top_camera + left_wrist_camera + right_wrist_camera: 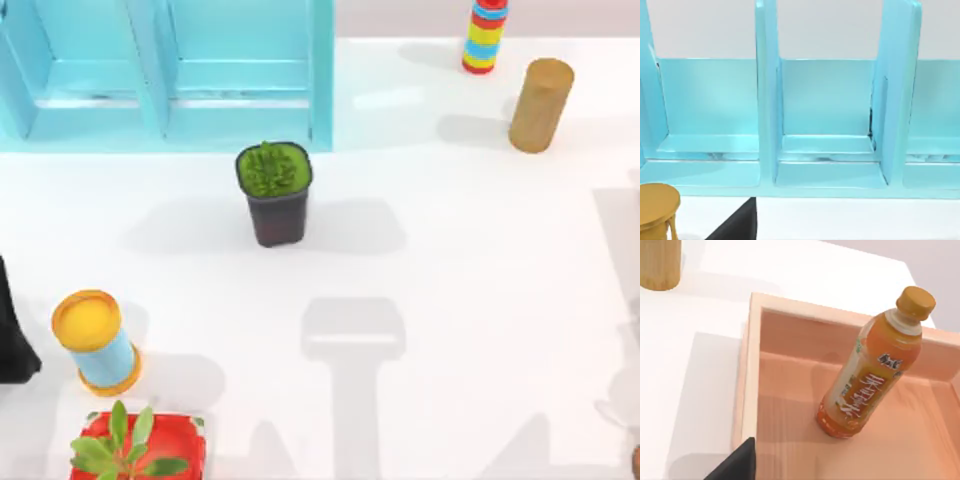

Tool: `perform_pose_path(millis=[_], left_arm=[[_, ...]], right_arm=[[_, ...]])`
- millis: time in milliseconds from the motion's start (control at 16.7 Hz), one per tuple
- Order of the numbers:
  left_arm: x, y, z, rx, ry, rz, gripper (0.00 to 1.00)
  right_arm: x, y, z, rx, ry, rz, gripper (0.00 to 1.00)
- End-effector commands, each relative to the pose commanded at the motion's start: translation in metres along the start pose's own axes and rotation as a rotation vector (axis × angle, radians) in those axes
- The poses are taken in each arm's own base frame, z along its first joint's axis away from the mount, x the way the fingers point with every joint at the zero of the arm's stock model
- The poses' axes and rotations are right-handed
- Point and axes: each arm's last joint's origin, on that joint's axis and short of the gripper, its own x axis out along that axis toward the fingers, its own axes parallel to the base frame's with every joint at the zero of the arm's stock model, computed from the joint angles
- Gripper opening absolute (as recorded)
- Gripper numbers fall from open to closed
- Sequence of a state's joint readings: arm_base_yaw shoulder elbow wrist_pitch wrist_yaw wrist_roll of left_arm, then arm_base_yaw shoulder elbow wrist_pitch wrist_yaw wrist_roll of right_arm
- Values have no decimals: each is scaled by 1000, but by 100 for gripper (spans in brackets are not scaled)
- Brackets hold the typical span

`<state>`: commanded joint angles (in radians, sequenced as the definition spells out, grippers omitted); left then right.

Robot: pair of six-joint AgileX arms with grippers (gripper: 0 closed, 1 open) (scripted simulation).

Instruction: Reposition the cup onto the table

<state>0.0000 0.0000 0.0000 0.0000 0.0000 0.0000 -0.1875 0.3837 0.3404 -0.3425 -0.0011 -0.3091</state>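
Standing upright inside the wooden tray (pixel 752 365), an orange drink bottle (pixel 865 375); dark pot (pixel 277 215) on the worktop (pixel 480 260) holds greenery. Pincer states: cannot tell.

Orange drink bottle (pixel 867 372) upright inside pale wooden tray (pixel 752 365), tan cylinder (pixel 659 262) beyond.

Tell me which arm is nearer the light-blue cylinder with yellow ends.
Left. The left arm sits at the table's left edge, beside the light-blue cylinder; the right arm is over a wooden tray by the tan cylinder, far right.
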Motion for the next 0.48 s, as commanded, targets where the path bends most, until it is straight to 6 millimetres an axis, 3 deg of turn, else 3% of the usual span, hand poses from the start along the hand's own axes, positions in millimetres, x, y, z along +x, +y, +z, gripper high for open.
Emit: perform_pose_path(millis=[300,480], left_arm=[[0,0,0,0,0,0,100],[0,0,0,0,0,0,100]], right_arm=[[30,-46,37,-199,504,78,100],[58,-79,46,-261,761,214,100]])
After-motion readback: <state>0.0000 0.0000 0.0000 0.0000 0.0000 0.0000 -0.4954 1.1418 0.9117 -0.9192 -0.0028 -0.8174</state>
